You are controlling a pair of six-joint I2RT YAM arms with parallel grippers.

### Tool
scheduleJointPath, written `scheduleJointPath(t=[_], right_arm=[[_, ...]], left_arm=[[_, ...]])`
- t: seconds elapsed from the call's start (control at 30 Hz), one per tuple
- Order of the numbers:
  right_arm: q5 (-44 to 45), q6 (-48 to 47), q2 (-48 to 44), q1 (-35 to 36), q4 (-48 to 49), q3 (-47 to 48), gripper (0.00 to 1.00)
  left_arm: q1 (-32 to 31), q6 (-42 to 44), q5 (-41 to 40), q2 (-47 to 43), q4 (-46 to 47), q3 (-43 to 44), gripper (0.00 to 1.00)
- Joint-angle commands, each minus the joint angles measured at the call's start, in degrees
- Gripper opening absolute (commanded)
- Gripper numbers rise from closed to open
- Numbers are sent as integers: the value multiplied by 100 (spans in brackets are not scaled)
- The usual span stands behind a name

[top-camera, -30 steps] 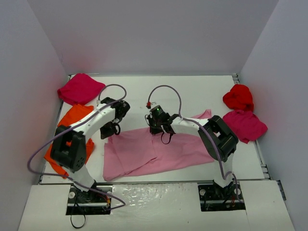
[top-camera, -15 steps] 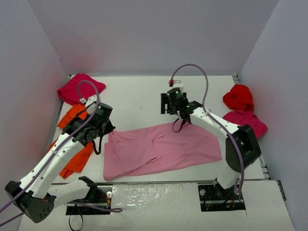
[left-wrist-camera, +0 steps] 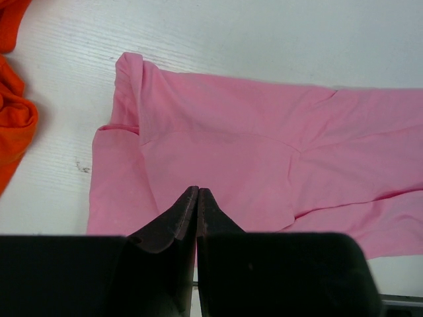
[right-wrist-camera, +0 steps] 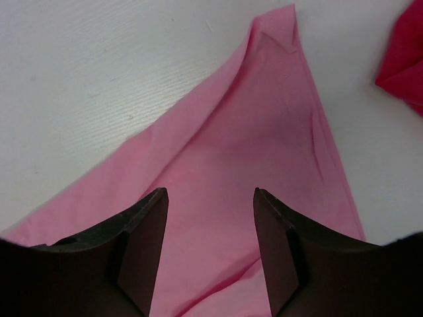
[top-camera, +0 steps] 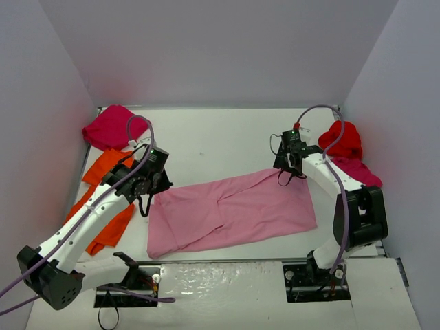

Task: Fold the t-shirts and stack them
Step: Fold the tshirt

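A light pink t-shirt (top-camera: 234, 210) (left-wrist-camera: 264, 152) (right-wrist-camera: 264, 152) lies spread across the middle of the table, with creases. My left gripper (top-camera: 155, 187) (left-wrist-camera: 197, 189) hovers over its left part, jaws shut with nothing between them. My right gripper (top-camera: 287, 167) (right-wrist-camera: 210, 191) hangs open over the shirt's far right corner, with cloth below the gap and none held. An orange t-shirt (top-camera: 103, 199) (left-wrist-camera: 13, 119) lies crumpled at the left. A crimson t-shirt (top-camera: 113, 127) sits at the far left. On the right are a bright red one (top-camera: 342, 137) and a magenta one (top-camera: 357, 175) (right-wrist-camera: 406, 59).
White walls close in the table (top-camera: 213, 141) on the left, right and back. Purple cables loop above both arms. Both arm bases stand on the near edge.
My right gripper has opened, let go of the pink shirt and travelled from the middle to the shirt's far right corner, and the shirt still lies spread out. The left arm swung out and shifted slightly.
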Motion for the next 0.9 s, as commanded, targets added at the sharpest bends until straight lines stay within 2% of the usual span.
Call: scheduleJointPath(t=[0.0,0.13,0.43,0.77,0.87], right_arm=[[268,105,-225,-96,-105,38,52],[181,-64,257,-471,-97,314,52],[-1196,-68,916,-1476,612,372,53],[-2044,41,1056,-1546,1174,784,53],[-2057,72,1080,-1555,1230,993,55]], left_arm=[[19,199,235,183,322,80,1],[12,228,369,283,404,10,1],[4,228,460,265,426,-61,1],[5,335,449,443,439,78,0],[4,344,414,469,415,68,0]])
